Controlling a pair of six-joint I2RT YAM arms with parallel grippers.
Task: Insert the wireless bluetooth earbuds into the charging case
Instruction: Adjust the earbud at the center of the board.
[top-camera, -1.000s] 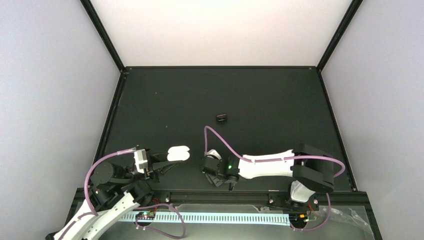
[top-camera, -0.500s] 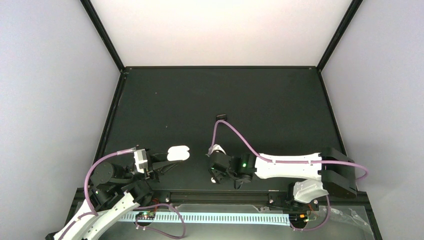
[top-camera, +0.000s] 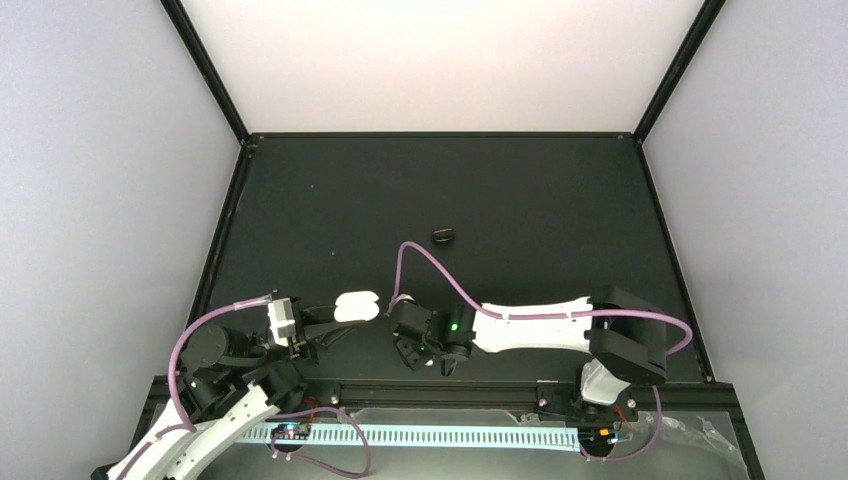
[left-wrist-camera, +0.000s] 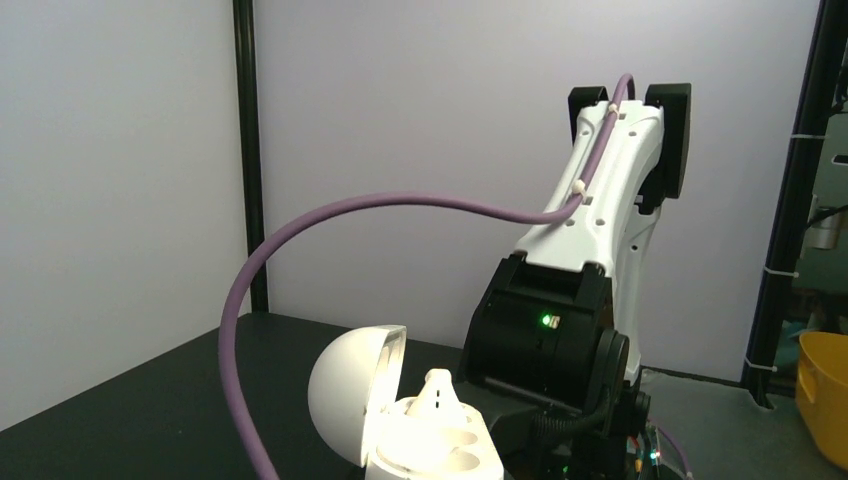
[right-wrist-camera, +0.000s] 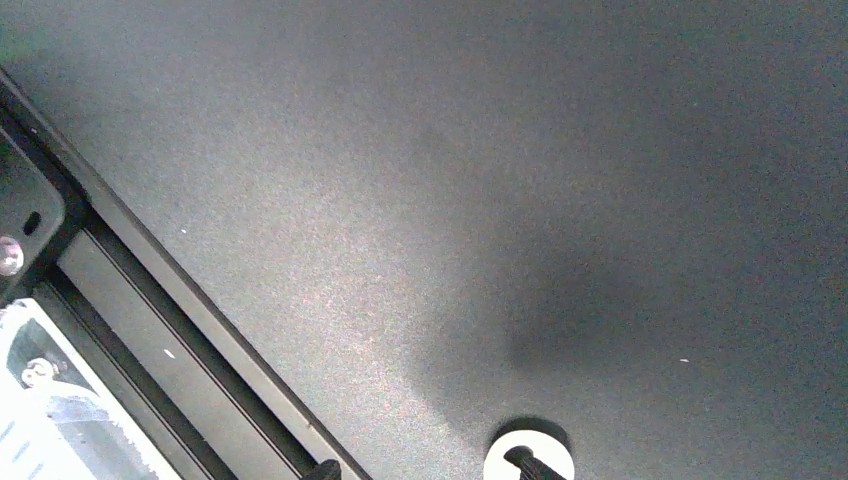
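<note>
The wireless bluetooth earbuds (left-wrist-camera: 437, 388), judged light and slippery, are best pinched across the body. From above, the open charging case (top-camera: 357, 306) is seen clamped in the left tool (top-camera: 335, 318), near the right tool (top-camera: 408, 340). Only in the left wrist view is one of them, white, seen seated inside, while the right tool's opening cannot be told from the right wrist view.

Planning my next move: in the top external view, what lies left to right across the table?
Left arm → white charging case → right gripper → small black item, farther back → right arm's elbow.
</note>
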